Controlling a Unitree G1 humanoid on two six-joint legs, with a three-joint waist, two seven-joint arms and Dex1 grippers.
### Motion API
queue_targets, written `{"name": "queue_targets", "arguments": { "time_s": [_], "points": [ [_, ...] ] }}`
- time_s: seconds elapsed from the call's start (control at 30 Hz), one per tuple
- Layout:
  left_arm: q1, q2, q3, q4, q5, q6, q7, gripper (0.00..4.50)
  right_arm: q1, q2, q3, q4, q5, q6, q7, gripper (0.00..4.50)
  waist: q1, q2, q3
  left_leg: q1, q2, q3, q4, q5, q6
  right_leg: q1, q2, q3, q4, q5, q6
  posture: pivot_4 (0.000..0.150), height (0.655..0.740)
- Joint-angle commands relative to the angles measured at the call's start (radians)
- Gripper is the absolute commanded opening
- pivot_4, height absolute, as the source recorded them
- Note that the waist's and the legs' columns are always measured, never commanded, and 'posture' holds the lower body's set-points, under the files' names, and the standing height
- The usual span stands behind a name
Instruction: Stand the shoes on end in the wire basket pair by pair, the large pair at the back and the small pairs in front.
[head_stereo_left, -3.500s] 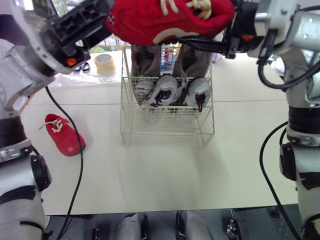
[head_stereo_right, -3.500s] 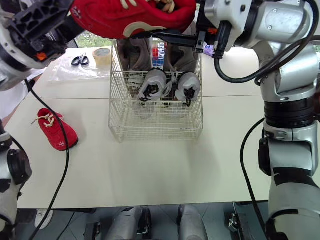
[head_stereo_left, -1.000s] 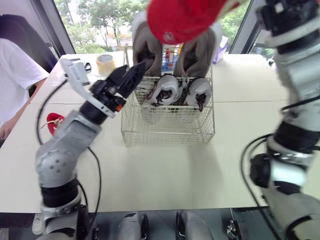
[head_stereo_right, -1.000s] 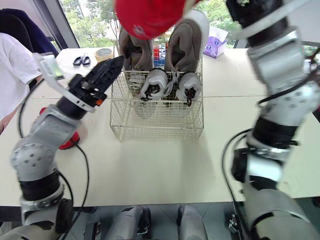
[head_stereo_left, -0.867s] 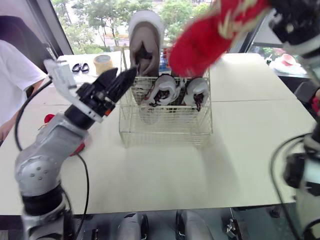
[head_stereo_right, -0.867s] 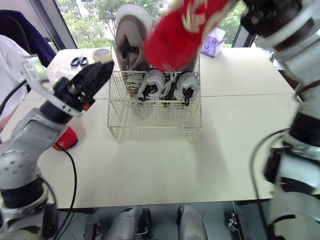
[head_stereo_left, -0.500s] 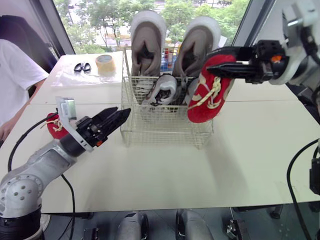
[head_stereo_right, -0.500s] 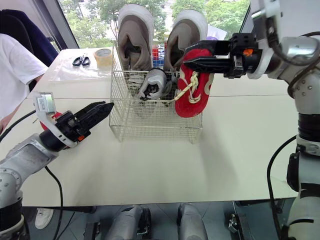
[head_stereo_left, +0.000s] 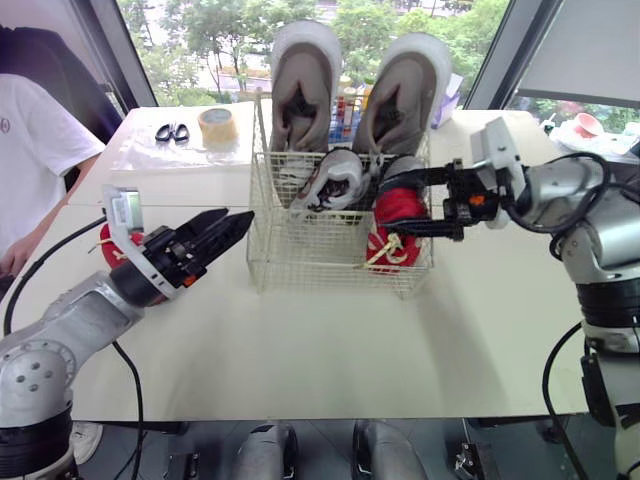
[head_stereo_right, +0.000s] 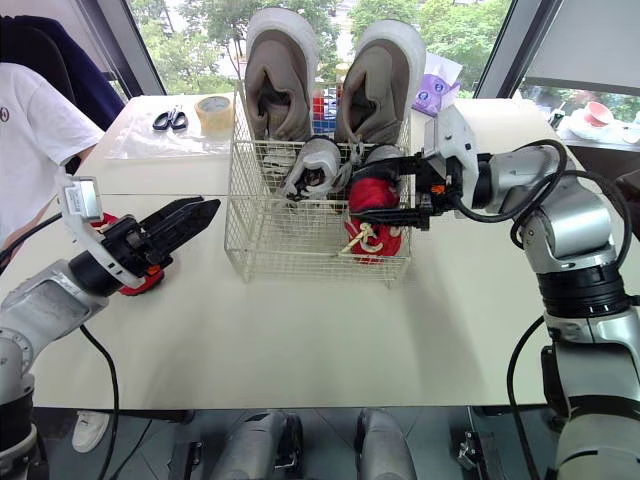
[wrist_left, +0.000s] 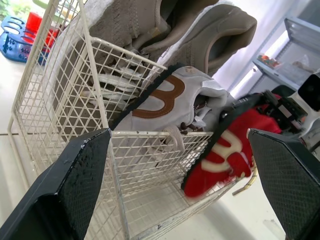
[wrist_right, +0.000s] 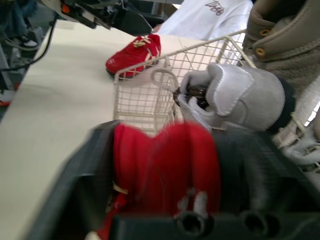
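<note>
On the tabletop (head_stereo_left: 330, 345), the wire basket (head_stereo_left: 300, 272) holds two large tan shoes (head_stereo_left: 302, 85) at the far side and two small grey shoes (head_stereo_left: 335, 178) nearer. The right hand (head_stereo_left: 395, 203) pinches one red shoe (head_stereo_left: 400, 212) at the basket's near right. The second red shoe (wrist_right: 134, 53) lies left. We judge them light and soft: grip across sole and upper. The left hand (head_stereo_left: 235, 222) is spread.

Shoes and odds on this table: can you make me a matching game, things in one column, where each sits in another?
1 tan pair
2 held red shoe
3 loose red shoe
4 scissors

A on the table near the left pincer
B front right of the wire basket, in the right pincer
C back of the basket, on end
D beside the tape roll

Pairs: 1-C, 2-B, 3-A, 4-D
</note>
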Motion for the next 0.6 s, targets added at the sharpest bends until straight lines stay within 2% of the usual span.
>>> {"name": "queue_targets", "arguments": {
  "time_s": [0.03, 0.1, 0.27, 0.43, 0.53, 0.6],
  "points": [
    [-0.031, 0.029, 0.04, 0.002, -0.034, -0.008, -0.004, 4.5, -0.032, -0.014, -0.078, -0.022, 0.03, 0.029, -0.012, 4.38, 0.0, 0.0, 0.0, 0.0, 0.0, 0.0, 0.0, 0.0, 0.0, 0.0, 0.0, 0.0, 0.0, 0.0, 0.0, 0.15, 0.74],
    [-0.038, 0.041, 0.049, 0.008, -0.029, -0.011, 0.0, 4.5, -0.052, -0.015, -0.099, -0.033, 0.041, 0.051, -0.027, 4.38, -0.001, 0.0, 0.0, 0.0, 0.0, 0.0, 0.0, 0.0, 0.0, 0.0, 0.0, 0.0, 0.0, 0.0, 0.0, 0.15, 0.74],
    [-0.113, 0.091, 0.125, 0.083, -0.031, -0.03, 0.069, 4.5, -0.14, -0.087, -0.174, -0.135, 0.214, 0.28, -0.007, 4.38, -0.001, 0.001, 0.001, -0.001, 0.0, -0.001, 0.0, 0.0, 0.0, -0.002, 0.0, 0.0, 0.001, 0.0, 0.0, 0.15, 0.74],
    [-0.144, 0.132, 0.158, 0.102, -0.005, -0.031, 0.081, 4.5, -0.103, -0.144, -0.17, -0.212, 0.247, 0.339, 0.039, 4.38, -0.001, -0.001, -0.001, -0.001, 0.0, -0.001, -0.001, -0.002, 0.003, 0.0, -0.001, -0.001, -0.001, -0.001, -0.003, 0.15, 0.74],
    [-0.195, 0.154, 0.173, 0.157, 0.062, -0.044, 0.234, 4.5, -0.192, -0.098, -0.193, -0.183, 0.317, 0.397, 0.01, 4.38, -0.001, -0.001, 0.0, -0.001, -0.001, 0.0, 0.0, -0.002, 0.003, 0.0, -0.003, -0.001, 0.0, -0.001, -0.003, 0.15, 0.74],
    [-0.217, 0.178, 0.185, 0.186, 0.079, -0.022, 0.327, 4.5, -0.216, -0.111, -0.159, -0.214, 0.332, 0.415, 0.07, 4.38, -0.001, -0.001, 0.0, -0.001, -0.001, -0.001, 0.0, -0.002, 0.003, -0.001, -0.003, -0.001, 0.0, 0.0, -0.003, 0.15, 0.74]
  ]
}}
